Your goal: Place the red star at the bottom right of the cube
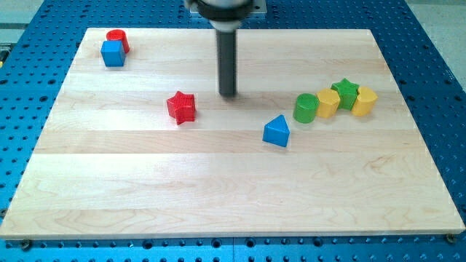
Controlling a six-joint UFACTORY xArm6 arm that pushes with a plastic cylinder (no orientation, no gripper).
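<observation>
red star (pixel 181 107) just left of my tip (pixel 228 93), apart; no claw, nothing held.

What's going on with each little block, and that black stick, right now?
red star: flat on the board, untouched, far from the cube
blue cube: view's top left, against the red cylinder
my tip: right of the star, clear of it
blue triangle: alone
green cylinder, two yellow blocks, green star: clustered

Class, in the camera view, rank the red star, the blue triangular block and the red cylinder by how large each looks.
1. Red star and blue triangular block: look alike, no clear order.
2. Red cylinder: smallest, though partly hidden by the blue cube and farther up the view.
</observation>
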